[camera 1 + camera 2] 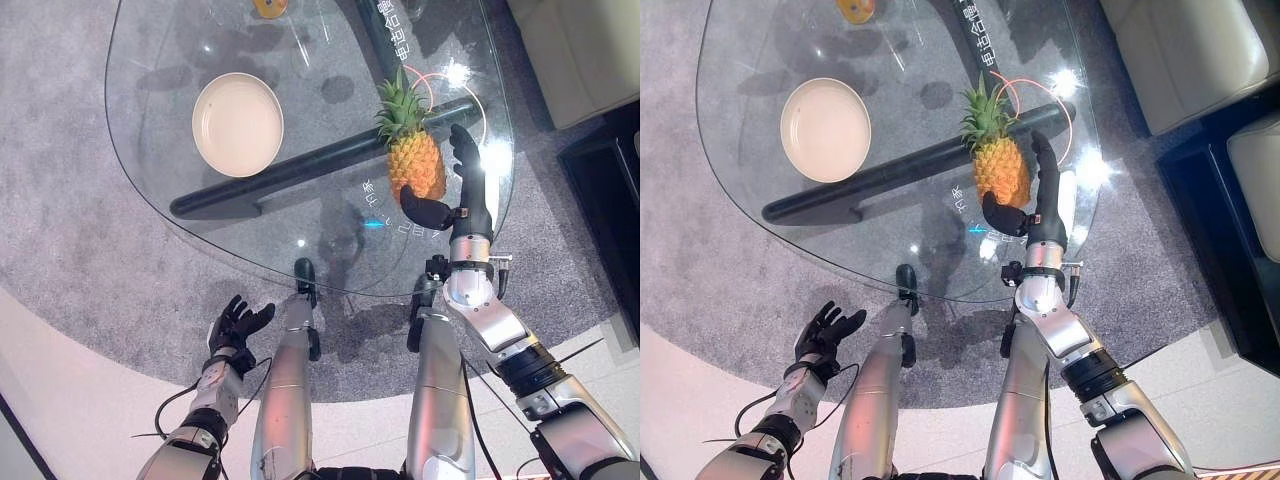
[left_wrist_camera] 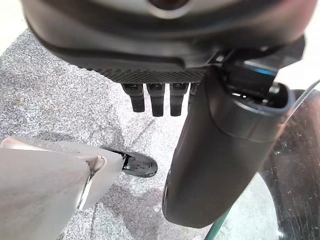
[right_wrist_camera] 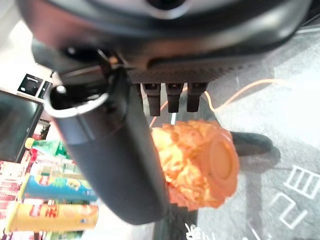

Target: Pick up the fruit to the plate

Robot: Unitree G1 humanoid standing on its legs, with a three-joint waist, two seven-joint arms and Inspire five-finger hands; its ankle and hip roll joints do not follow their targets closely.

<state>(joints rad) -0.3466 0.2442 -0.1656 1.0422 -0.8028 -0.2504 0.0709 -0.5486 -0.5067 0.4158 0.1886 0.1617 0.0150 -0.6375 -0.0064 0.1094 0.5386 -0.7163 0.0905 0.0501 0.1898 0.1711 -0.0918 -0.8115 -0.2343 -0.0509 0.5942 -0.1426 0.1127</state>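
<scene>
Dark and spread open, the right robot hand [image 1: 462, 195] is seen against the pineapple [image 1: 414, 150], thumb at its base and straight fingers along its side, nothing yet gripped. The pineapple is lying on the glass tabletop [image 1: 160, 120], well apart from the cream plate [image 1: 238, 124]. The left robot hand [image 1: 238, 325] is held low over the grey carpet [image 1: 70, 230], fingers relaxed and empty.

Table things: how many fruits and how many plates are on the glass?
Pineapple: 1
Orange fruit, at the far edge, kind unclear: 1
Plate: 1
Total: 3
</scene>
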